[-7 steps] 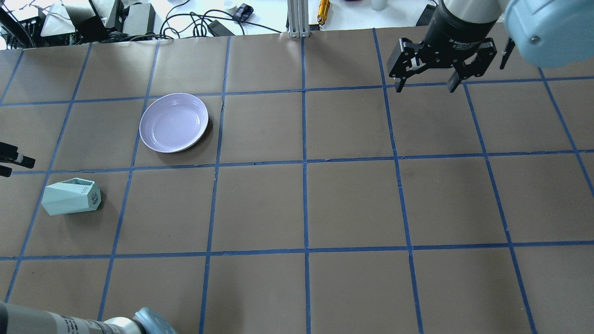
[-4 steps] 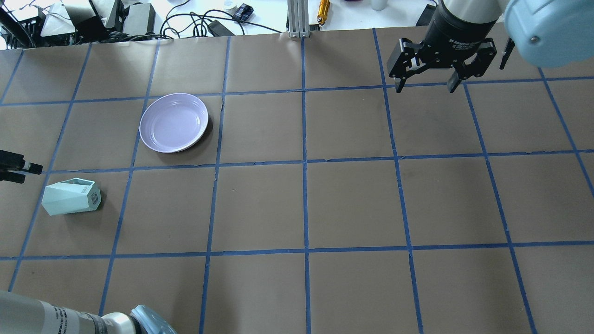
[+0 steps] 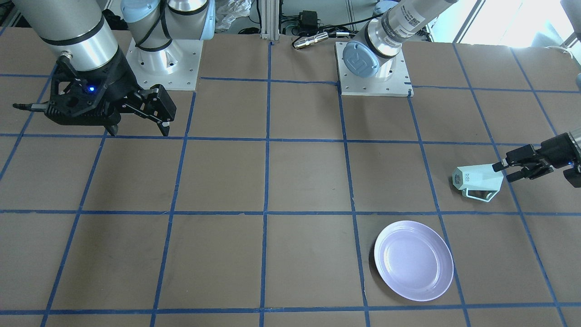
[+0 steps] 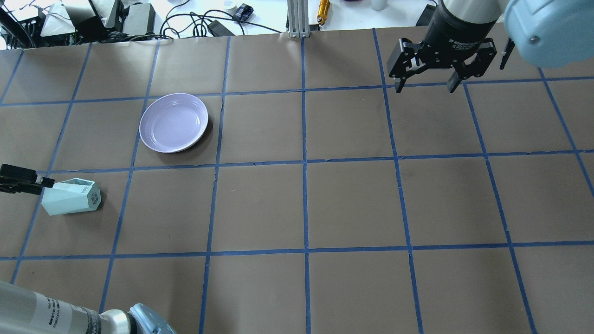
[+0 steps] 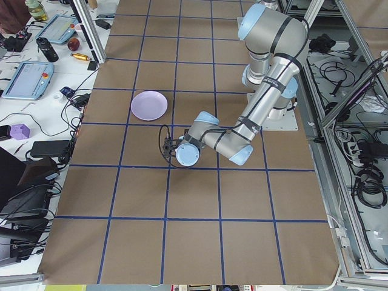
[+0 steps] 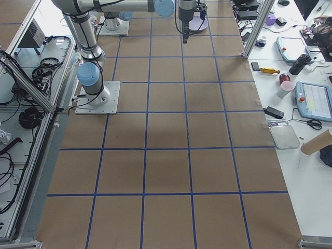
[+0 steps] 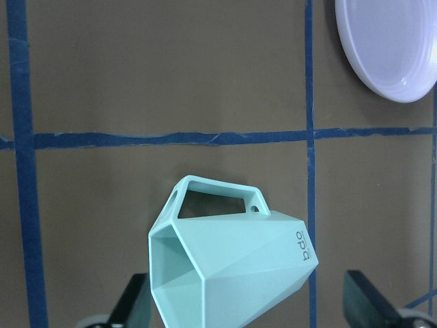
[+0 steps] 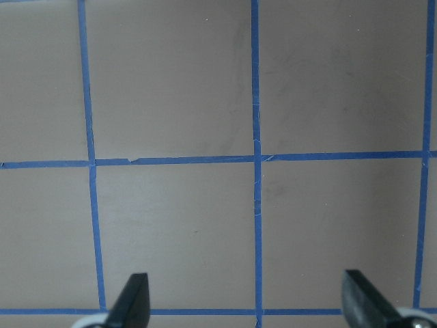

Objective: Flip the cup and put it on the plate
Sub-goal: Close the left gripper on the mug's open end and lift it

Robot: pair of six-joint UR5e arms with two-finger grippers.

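1. My left pincer (image 3: 504, 171) is open, with its fingers spread to either side of the cup's mouth end. I cannot tell whether either finger touches it.
2. The cup (image 4: 72, 199) lies on its side on the surface (image 4: 352, 204), near the edge on the robot's left. Its open mouth faces the left pincer, and its lettered base points away towards the middle of the surface.
3. The cup's handle sticks out sideways, towards the plate's side.
4. The plate (image 4: 174, 122) sits flat and bare, near the cup but clearly apart from it.
5. My right pincer (image 4: 425, 83) hangs open above the far right part of the surface, holding nothing.
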